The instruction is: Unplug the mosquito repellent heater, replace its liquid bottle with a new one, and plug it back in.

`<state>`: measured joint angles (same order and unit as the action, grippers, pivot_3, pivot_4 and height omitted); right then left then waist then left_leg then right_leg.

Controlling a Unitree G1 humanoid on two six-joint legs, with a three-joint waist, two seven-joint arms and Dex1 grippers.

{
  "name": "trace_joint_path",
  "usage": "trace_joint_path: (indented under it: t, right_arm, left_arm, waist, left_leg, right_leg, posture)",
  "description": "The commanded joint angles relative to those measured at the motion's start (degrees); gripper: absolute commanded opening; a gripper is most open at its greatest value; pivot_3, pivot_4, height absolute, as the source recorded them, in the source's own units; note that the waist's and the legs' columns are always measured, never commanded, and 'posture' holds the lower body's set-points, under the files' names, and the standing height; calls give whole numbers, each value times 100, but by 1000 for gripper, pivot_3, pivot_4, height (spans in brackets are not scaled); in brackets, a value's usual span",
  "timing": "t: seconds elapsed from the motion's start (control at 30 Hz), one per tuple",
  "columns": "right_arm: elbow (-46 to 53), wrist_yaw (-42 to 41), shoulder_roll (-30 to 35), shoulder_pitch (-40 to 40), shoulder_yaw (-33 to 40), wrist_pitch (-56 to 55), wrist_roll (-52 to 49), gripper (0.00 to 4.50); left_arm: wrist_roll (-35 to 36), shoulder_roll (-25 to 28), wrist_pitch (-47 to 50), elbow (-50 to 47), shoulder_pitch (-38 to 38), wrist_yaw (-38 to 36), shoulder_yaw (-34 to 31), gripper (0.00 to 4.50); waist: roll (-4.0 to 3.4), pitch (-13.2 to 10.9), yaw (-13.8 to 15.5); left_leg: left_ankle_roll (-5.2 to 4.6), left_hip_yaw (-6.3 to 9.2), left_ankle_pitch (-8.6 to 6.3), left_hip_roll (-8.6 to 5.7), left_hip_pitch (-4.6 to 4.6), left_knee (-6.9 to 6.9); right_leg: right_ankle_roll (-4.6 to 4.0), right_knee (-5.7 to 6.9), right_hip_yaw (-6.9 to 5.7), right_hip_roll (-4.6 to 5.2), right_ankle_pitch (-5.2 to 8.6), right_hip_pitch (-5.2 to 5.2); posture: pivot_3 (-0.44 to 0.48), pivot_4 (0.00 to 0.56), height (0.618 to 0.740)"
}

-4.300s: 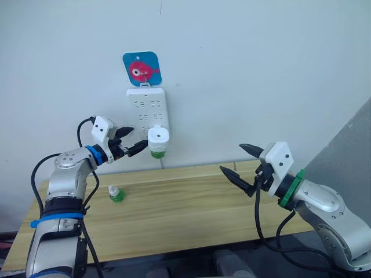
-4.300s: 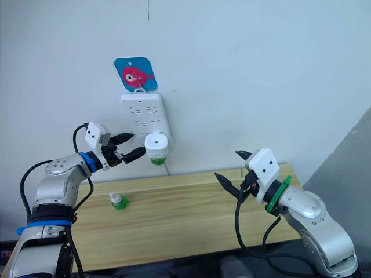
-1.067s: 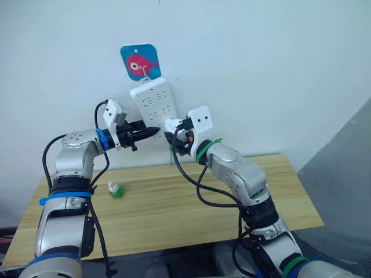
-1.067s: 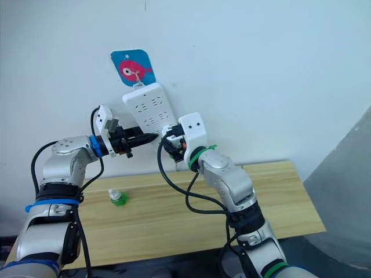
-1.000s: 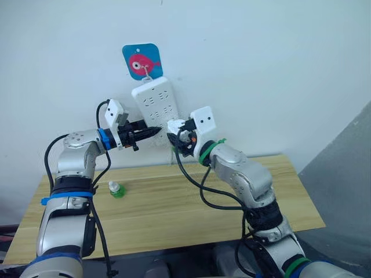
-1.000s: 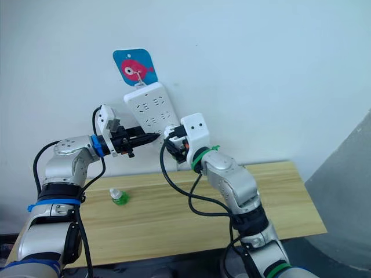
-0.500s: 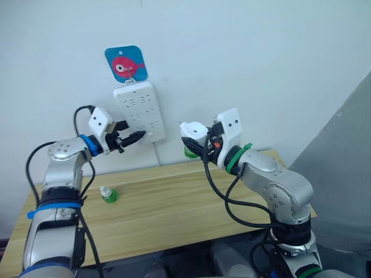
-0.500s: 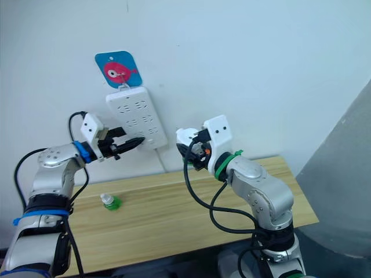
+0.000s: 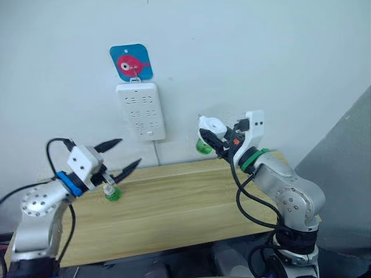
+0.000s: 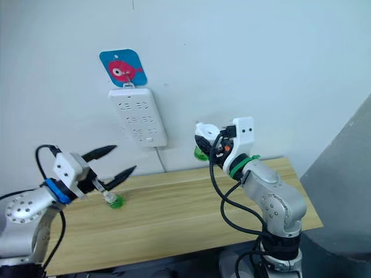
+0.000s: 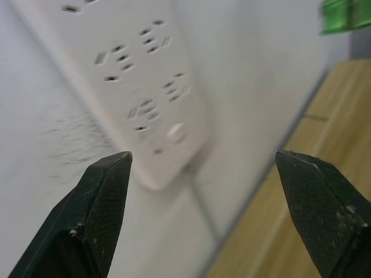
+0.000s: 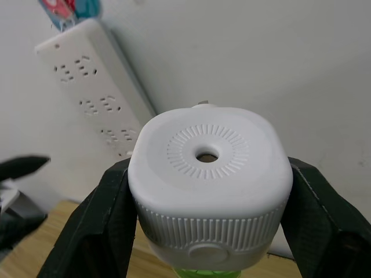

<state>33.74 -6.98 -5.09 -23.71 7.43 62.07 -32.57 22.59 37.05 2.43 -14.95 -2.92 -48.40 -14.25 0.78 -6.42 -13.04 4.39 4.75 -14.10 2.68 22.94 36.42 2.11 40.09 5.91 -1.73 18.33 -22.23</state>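
Observation:
The mosquito repellent heater [image 9: 208, 125], a small rounded white unit, hangs in the air to the right of the wall strip, unplugged, with its green liquid bottle [image 9: 203, 147] screwed in below. My right gripper [image 9: 217, 139] is shut on it; in the right wrist view the black fingers [image 12: 95, 226] press both sides of the heater [image 12: 208, 174], whose round vent faces the camera. A second small green bottle [image 9: 110, 194] stands on the wooden table [image 9: 185, 202] at the left. My left gripper [image 9: 128, 152] hovers high above the table, open wide and empty.
A tall white power strip [image 9: 142, 110] hangs on the wall from a blue fish hook [image 9: 131, 62], its cable dropping behind the table. A grey panel [image 9: 348, 156] rises at the right.
My left gripper has drawn back from the power strip and opened wide. My right gripper has carried the heater further right. The view has also shifted.

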Motion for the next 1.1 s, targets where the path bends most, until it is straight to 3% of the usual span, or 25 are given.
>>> trace_joint_path:
  t: [0.03, 0.23, 0.4, 0.63, 1.1]
  right_arm:
    - [188, 353, -418, -263, 559, 209, -792, 2985]
    - [70, 1114, -753, -520, 1104, 298, -1742, 2985]
    - [-28, 2027, -977, -493, 1263, 106, -3022, 2985]
    - [-207, 3034, -573, -374, 979, -586, -4513, 2985]
    - [-203, 3140, 131, 216, 150, -1389, -5061, 2985]
  left_arm:
    - [97, -290, 260, -935, 43, 154, 675, 4112]
    - [-301, -1049, 115, -737, 737, 462, 1521, 4112]
    - [-378, -1467, -166, -143, 1367, 520, 1649, 4112]
    - [-456, -1668, -620, 464, 1820, 316, 1799, 4112]
    - [-409, -1897, -717, 529, 2042, 432, 1819, 4112]
  waist:
    - [-4, 2, 21]
    - [-17, 26, 32]
    - [-34, 36, -74]
    - [-40, 41, -200]
    - [-53, 87, -267]
  left_leg:
    - [0, 0, 0, 0, 0, 0]
    - [0, 0, 1, -3, -3, 4]
    - [-1, -4, 1, -1, -4, 4]
    - [-2, -6, 1, -3, -3, 5]
    - [-3, -4, 2, -3, -2, 30]
  right_leg:
    - [0, 2, 0, -2, 0, 1]
    - [0, 4, 0, -8, -1, 6]
    - [-23, 6, 6, -13, -14, 5]
    - [-24, 9, 9, -14, -15, 5]
    - [-22, 24, 8, -15, -14, 8]
  posture:
    - [-189, 52, 740]
    - [-209, 45, 740]
    - [-228, 40, 740]
    - [-247, 33, 740]
    - [-253, 29, 740]
